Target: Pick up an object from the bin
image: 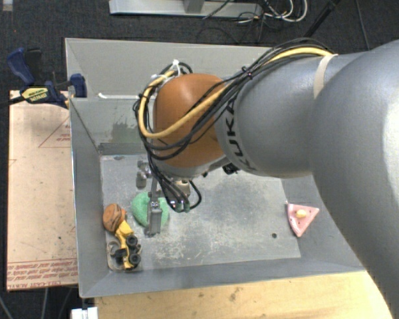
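The pincer (153, 219) hangs at the right edge of a green lump (141, 209) near the left wall of the bin (239, 211); whether it is apart or together I cannot tell.

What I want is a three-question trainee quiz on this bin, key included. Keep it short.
1. True or false: the pink triangular piece lies touching the green lump.
2. Which thing is the gripper down at? A the green lump; B the pink triangular piece; C the yellow toy vehicle.
3. What colour is the round thing beside the yellow toy vehicle?

Key: 1 false, they lie far apart; 2 A; 3 brown.
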